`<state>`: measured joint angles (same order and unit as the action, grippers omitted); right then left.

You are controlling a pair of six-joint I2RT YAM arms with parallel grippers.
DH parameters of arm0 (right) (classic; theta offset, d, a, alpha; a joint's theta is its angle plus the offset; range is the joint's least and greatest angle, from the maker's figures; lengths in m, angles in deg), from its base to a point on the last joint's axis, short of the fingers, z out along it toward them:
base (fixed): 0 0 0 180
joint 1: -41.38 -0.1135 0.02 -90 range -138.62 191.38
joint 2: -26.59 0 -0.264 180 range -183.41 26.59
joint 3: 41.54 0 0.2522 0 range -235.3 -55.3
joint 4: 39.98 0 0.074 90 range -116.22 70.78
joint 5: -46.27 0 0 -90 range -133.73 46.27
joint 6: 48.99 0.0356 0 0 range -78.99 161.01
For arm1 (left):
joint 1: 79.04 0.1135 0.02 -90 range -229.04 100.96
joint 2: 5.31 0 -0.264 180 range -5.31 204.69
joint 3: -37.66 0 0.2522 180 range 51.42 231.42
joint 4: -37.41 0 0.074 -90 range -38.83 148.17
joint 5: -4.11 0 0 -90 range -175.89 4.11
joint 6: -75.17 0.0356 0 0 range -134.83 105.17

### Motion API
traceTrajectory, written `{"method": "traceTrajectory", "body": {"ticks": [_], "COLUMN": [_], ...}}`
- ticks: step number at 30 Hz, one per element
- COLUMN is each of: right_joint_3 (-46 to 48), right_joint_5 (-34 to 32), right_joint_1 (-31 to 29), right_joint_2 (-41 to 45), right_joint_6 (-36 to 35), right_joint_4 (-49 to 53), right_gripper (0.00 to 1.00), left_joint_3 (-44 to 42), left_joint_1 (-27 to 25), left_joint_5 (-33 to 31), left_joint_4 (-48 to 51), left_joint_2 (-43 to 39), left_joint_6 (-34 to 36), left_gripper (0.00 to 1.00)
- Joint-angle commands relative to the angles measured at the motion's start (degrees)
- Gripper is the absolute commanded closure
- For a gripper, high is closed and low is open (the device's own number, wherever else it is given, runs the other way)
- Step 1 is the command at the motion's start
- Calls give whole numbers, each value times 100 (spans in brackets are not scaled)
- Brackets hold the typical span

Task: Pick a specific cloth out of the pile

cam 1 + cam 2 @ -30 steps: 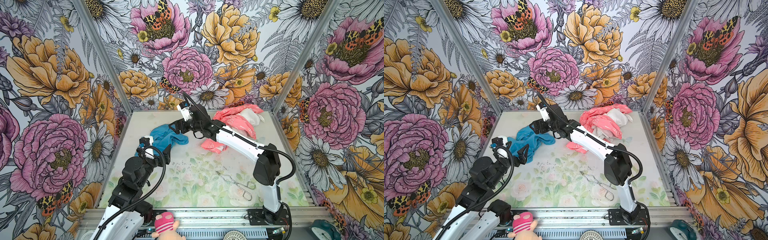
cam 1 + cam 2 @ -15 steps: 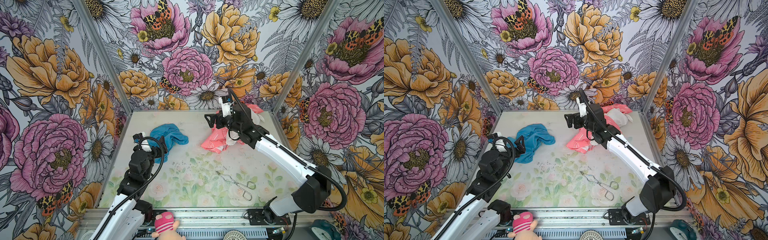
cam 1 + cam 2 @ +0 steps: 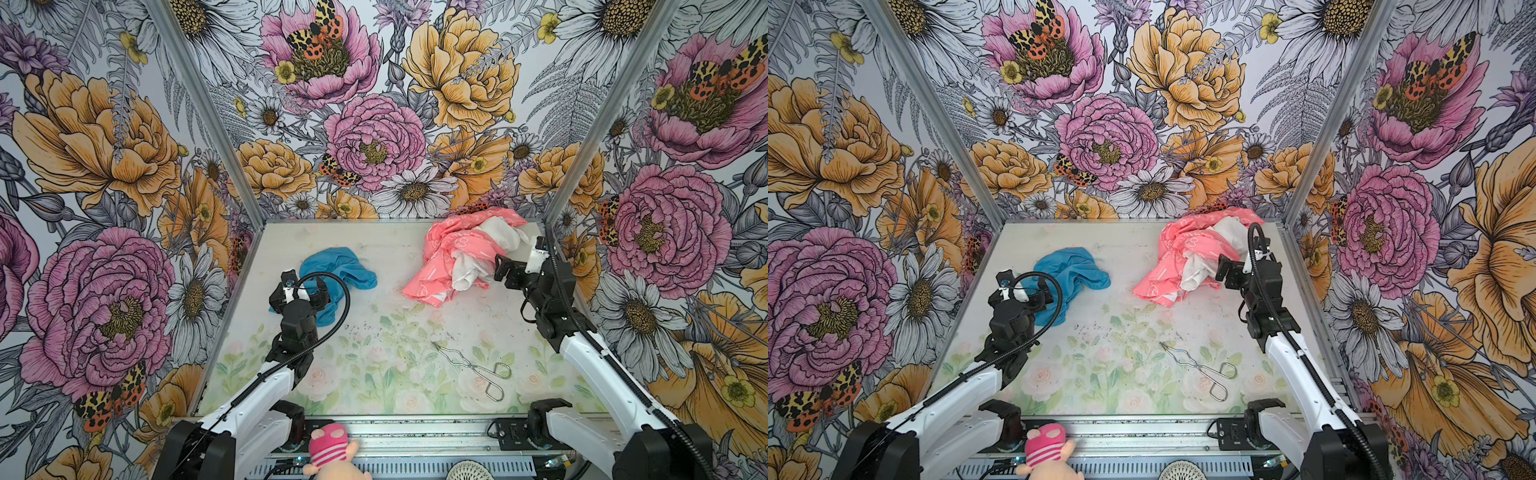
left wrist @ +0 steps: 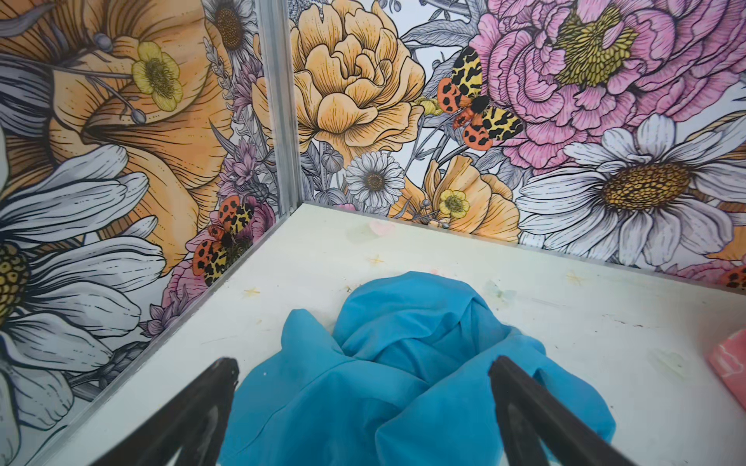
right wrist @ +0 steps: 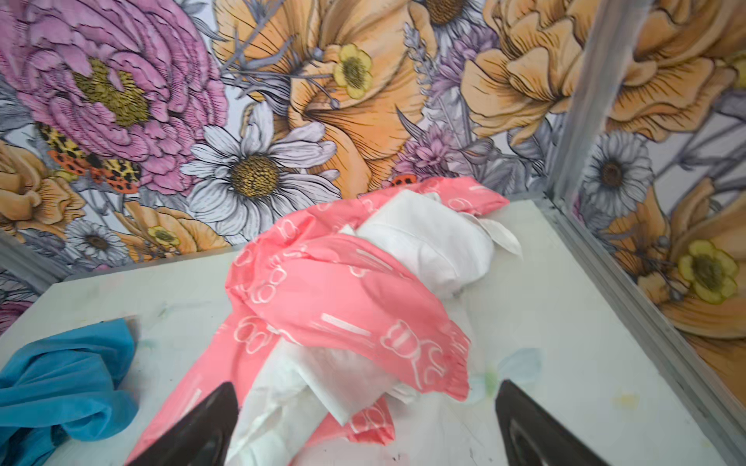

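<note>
Blue cloth (image 3: 338, 270) is lying clear of pile (image 3: 457, 257), looking soft, light. Left claw (image 4: 363, 363), right claw (image 5: 365, 385) are gaping empty; raised fold (image 4: 407, 310) is looking pinchable.

The cloth (image 3: 338, 270) is plain turquoise blue, unpatterned; the pile (image 3: 451, 253) mixes coral pink with white outline print and plain white. The table (image 3: 395, 374) is pale with a faded green-and-pink floral print, and the walls (image 3: 374, 137) show pink, orange and white flowers with orange-spotted moths. The tongs (image 3: 478, 372) are silver, and the plush toy (image 3: 330, 446) is pink with stripes.
</note>
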<state>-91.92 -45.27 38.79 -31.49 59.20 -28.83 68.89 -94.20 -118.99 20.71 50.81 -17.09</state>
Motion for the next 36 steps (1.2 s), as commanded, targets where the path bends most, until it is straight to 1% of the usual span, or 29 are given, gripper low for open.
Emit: {"method": "traceTrajectory", "body": {"ticks": [1, 5, 9, 11, 15, 18, 24, 25, 27, 29, 31, 32, 36], "right_joint_3": [496, 942, 1255, 1408, 1649, 1852, 2080, 2118, 2031, 1956, 1817, 1775, 1597], "right_joint_5": [-216, -401, -513, -460, -305, -203, 226, 297, 270, 395, 471, 527, 600], "right_joint_1": [406, 729, 812, 817, 815, 815, 823, 824, 823, 828, 830, 822, 816], "right_joint_2": [116, -177, -657, -970, -1585, -2007, -3010, -3066, -2958, -3013, -3010, -3012, -3007], "right_joint_6": [246, 125, -153, -322, -647, -862, -1004, -991, -995, -1036, -1063, -1080, -1121], "right_joint_4": [-813, -1383, -2174, -2706, -3742, -4605, -6062, -6225, -5828, -5814, -5534, -5449, -5110], "right_gripper": [0, 1, 0, 0, 1, 1, 1, 1, 0, 0, 0, 1, 1], "left_joint_3": [-209, -504, -719, -726, -825, -832, -867, -846, -751, -704, -559, -474, 207], "left_joint_1": [301, 793, 1057, 1107, 1169, 1267, 1298, 1296, 1296, 1301, 1316, 1316, 1322], "left_joint_5": [-68, 327, 705, 888, 1124, 1439, 1783, 1813, 1788, 1781, 1807, 1801, 1758], "left_joint_4": [-986, -1549, -2254, -2442, -3325, -3847, -5008, -5041, -5028, -4752, -4457, -4230, -2780], "left_joint_2": [102, 379, 853, 1140, 1836, 2353, 3401, 3485, 3628, 3508, 3468, 3423, 3301], "left_joint_6": [365, 295, 279, 270, 313, 234, 279, 286, 302, 264, 287, 280, 246], "left_gripper": [1, 1, 1, 2, 1, 1, 1, 1, 1, 1, 1, 1, 1]}}
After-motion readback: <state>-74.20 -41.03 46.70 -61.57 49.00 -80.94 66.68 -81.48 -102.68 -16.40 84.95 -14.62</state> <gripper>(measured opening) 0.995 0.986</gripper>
